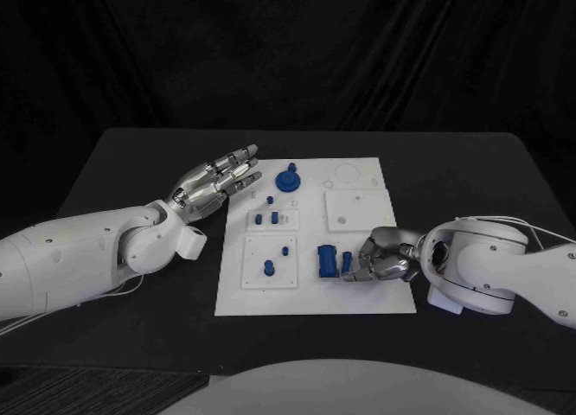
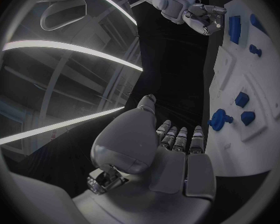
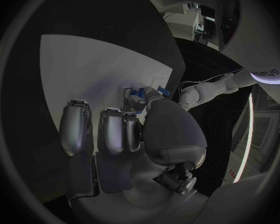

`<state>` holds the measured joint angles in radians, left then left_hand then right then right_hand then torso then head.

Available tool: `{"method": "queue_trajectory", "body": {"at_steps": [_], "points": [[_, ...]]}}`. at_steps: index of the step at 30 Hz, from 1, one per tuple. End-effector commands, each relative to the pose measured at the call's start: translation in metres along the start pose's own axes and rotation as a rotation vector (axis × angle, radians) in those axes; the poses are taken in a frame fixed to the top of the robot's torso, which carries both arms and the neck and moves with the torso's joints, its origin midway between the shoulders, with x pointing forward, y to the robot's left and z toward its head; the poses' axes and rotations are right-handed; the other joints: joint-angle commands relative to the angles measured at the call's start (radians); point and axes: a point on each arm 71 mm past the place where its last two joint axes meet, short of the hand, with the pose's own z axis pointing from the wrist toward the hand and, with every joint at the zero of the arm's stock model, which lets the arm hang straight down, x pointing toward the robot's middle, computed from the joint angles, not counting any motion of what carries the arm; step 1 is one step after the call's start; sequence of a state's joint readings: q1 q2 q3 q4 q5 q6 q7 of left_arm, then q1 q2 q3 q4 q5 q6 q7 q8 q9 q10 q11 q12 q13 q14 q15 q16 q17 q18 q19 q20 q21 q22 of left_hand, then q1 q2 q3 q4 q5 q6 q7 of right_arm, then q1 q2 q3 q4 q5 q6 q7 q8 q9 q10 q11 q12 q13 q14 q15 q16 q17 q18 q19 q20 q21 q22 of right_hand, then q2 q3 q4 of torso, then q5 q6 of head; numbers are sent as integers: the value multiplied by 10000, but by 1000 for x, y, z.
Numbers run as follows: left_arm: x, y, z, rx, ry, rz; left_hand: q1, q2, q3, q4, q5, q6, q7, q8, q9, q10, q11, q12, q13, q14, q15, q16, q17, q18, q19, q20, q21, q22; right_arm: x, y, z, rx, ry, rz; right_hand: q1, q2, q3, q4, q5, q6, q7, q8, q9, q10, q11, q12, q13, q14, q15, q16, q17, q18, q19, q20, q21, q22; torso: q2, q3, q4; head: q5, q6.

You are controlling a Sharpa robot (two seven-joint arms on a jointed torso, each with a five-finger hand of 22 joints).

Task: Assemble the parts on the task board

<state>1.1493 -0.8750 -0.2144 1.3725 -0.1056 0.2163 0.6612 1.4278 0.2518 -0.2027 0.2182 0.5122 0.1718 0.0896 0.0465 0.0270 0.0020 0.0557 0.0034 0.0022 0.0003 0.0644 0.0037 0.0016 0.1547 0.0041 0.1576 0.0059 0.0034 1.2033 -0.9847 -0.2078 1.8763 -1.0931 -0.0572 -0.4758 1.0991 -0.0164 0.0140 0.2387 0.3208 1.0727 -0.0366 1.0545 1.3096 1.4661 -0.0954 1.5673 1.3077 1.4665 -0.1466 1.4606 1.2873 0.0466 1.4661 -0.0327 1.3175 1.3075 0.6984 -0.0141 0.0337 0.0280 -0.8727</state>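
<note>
The right silver hand [image 1: 378, 262] hovered over the white rectangular task board [image 1: 363, 296] at its near right part, fingers curled around a small blue peg-shaped part [image 1: 348, 261]; a larger blue block part [image 1: 327, 260] stood just beside it. The left silver hand [image 1: 218, 181] hovered at the board's far left edge, fingers straight and spread, holding nothing. A round blue knob part [image 1: 288, 180] stood near its fingertips [image 1: 248, 157].
</note>
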Motion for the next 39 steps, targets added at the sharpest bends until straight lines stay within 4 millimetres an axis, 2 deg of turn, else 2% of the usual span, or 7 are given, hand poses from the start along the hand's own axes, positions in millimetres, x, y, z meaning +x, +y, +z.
{"method": "queue_trajectory", "body": {"at_steps": [1,2,4,14,27,32,39], "points": [[2,0,1,101,73,-118,106,-15,8,-67,67,-12,49,44,13,1,66,-25,-13,-3,13,-37,-16,134,-6,61,-27,15,-1,0,1,241,-121,58,152,-6,50,-119,710,149,-30,109,555,1047,-78,35,2631,581,-67,39,17,106,272,-62,40,1878,12,0,3,8,1],[2,0,1,99,75,-119,106,-15,8,-67,67,-12,49,44,13,1,66,-25,-13,-3,13,-37,-16,134,-6,61,-27,15,-1,0,1,253,-109,31,189,-7,101,-154,1129,185,-40,133,591,1047,-85,35,2631,580,-73,41,20,105,273,-68,47,1879,15,3,0,8,1],[2,0,1,98,77,-120,106,-15,8,-67,67,-12,49,44,13,1,66,-25,-13,-3,13,-37,-16,134,-6,61,-27,15,-1,1,2,273,-97,-2,204,-3,142,-170,1360,194,-45,130,607,1047,-90,35,2631,581,-77,44,27,104,273,-70,51,1880,19,3,-1,1,1],[3,0,1,94,80,-122,107,-17,10,-74,71,-7,49,46,14,1,66,-25,-13,-3,12,-37,-16,135,-6,61,-28,15,-1,3,6,329,-101,-55,-88,47,91,21,1100,305,-35,205,679,1047,-83,35,2631,581,-73,46,28,102,274,-69,59,1881,20,8,-9,25,1],[3,0,1,105,76,-123,111,-19,15,-93,84,-5,49,48,14,4,66,-24,-11,-3,10,-37,-16,136,-7,61,-28,14,-1,1,7,459,-50,-96,90,240,308,-70,1231,256,-60,151,710,1047,-101,35,2631,576,-85,38,7,105,269,-76,52,1878,9,1,3,26,1],[2,-1,0,119,57,-115,111,-19,15,-93,84,-5,49,48,14,4,66,-24,-11,-3,10,-37,-16,136,-7,61,-28,14,-2,0,7,490,-54,-89,104,264,335,-76,1248,253,-61,146,714,1047,-102,35,2631,577,-86,42,19,107,267,-77,46,1876,6,2,-8,84,1],[1,-1,0,116,44,-107,115,-21,18,-103,91,2,51,51,15,5,67,-24,-11,-3,9,-37,-16,137,-6,61,-27,16,-2,-1,6,516,-59,-75,139,268,362,-103,1247,243,-63,135,717,1047,-104,35,2631,579,-87,46,28,105,268,-78,54,1878,-10,7,-12,95,1]]}}
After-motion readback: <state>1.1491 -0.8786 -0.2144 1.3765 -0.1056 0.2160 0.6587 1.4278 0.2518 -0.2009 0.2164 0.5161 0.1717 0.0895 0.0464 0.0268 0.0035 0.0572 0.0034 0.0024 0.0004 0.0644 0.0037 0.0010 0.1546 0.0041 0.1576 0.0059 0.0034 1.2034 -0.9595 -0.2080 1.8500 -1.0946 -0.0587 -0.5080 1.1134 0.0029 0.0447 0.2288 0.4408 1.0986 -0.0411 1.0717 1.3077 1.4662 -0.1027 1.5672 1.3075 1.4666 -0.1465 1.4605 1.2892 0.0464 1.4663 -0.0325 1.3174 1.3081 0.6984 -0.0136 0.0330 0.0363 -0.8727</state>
